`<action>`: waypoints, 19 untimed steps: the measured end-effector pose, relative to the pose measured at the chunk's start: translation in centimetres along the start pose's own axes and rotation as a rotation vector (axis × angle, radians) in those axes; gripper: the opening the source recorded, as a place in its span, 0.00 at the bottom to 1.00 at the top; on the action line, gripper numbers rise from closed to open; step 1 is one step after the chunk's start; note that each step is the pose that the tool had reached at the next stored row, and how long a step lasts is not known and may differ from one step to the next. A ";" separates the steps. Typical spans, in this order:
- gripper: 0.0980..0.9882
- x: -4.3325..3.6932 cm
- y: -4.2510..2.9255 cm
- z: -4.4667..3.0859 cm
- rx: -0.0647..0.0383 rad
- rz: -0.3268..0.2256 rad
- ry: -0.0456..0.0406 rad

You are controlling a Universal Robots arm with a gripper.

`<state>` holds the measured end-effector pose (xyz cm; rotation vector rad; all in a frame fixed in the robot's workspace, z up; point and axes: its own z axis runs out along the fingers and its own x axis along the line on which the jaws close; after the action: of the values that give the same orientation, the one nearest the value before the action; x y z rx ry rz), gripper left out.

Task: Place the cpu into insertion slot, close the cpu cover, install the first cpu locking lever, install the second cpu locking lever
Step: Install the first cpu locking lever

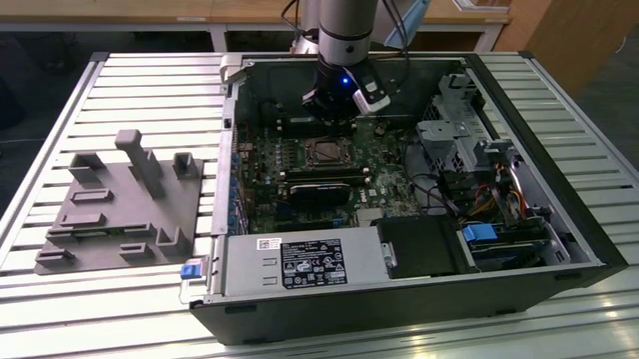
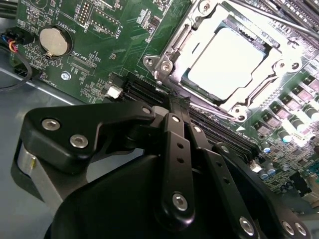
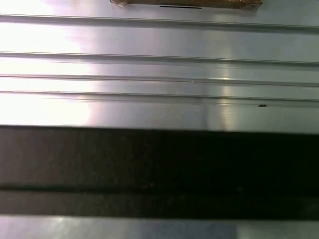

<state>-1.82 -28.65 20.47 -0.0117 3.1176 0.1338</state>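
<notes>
Gripper (image 2: 172,102) jaws closed on nothing, just short of the cover (image 2: 174,47) over the cpu (image 2: 224,62); thin stiff frame, likely best pressed at its edge.

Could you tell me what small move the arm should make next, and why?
Probably ease the claw toward the socket's near edge to engage a locking lever. In the second wrist view the cpu already sits in the insertion slot and the cpu cover appears down around it.
</notes>
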 end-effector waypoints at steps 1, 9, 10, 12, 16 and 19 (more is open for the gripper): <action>0.02 0.00 -0.01 0.08 0.000 0.000 0.0000; 0.02 0.00 -0.04 0.45 0.006 0.000 0.0010; 0.02 0.00 -0.04 0.45 0.007 0.000 0.0011; 0.02 0.00 -0.04 0.46 0.007 0.000 0.0010; 0.02 -0.03 -0.04 0.50 0.013 0.000 0.0011; 0.02 -0.03 -0.05 0.51 0.026 0.000 0.0012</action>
<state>-1.78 -28.65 19.95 -0.0121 3.1202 0.0933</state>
